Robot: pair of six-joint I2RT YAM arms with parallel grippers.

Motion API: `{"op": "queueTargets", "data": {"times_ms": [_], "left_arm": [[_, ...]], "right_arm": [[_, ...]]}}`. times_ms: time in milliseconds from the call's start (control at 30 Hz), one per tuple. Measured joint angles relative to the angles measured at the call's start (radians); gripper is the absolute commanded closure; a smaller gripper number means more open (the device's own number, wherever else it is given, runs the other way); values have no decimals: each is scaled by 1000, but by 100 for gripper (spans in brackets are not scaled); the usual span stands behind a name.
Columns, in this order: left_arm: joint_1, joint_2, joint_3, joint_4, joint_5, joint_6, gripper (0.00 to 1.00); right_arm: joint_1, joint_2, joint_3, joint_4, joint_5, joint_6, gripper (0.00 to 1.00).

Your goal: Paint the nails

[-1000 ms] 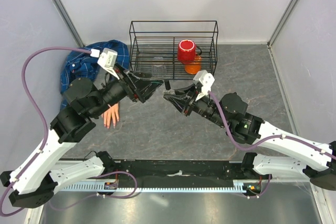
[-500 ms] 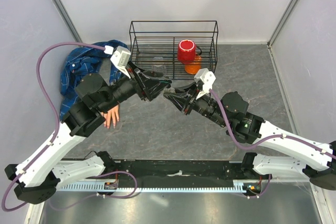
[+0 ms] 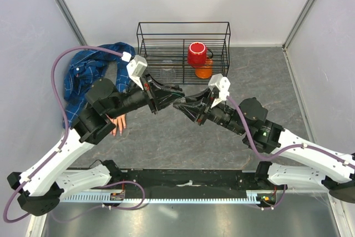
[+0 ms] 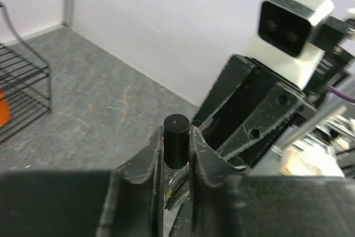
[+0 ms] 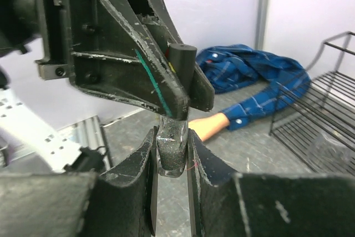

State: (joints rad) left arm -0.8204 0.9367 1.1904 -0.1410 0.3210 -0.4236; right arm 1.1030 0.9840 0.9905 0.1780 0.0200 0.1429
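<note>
My right gripper (image 3: 180, 102) (image 5: 172, 134) is shut on a small dark bottle (image 5: 173, 149), held in the air above the table's middle. My left gripper (image 3: 175, 90) (image 4: 176, 135) meets it from the left. Its jaws press both sides of the bottle's black cylindrical cap (image 4: 176, 140) (image 5: 182, 64). The peach fake hand (image 3: 118, 122) (image 5: 208, 126) lies flat on the table at the left, partly under my left arm. Its blue plaid sleeve (image 3: 89, 73) (image 5: 260, 99) runs back to the left. The nails are too small to make out.
A black wire basket (image 3: 145, 54) stands at the back centre. It holds a red cup (image 3: 197, 54), an orange object (image 3: 203, 72) and a clear plastic piece (image 3: 166, 73). Grey walls close in both sides.
My left arm has swung right to the right gripper, and its jaws have closed from wide open onto the bottle's cap. The right gripper has kept its hold and shifted slightly.
</note>
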Motion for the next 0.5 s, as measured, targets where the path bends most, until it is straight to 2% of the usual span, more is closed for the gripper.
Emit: {"op": "queueTargets", "data": {"times_ms": [67, 167, 333, 433, 500], "left_arm": [[2, -9, -4, 18, 59, 5, 98], [4, -24, -15, 75, 197, 9, 98], [-2, -37, -50, 286, 503, -35, 98], [-6, -37, -95, 431, 618, -99, 98], [-6, -37, -116, 480, 660, -129, 85]], "right_arm": [[-1, -13, 0, 0, -52, 5, 100], [-8, -40, -2, 19, -188, 22, 100], [-13, -38, -6, 154, -510, 145, 100], [-12, -11, -22, 248, -638, 232, 100], [-12, -3, -32, 272, -678, 256, 100]]}}
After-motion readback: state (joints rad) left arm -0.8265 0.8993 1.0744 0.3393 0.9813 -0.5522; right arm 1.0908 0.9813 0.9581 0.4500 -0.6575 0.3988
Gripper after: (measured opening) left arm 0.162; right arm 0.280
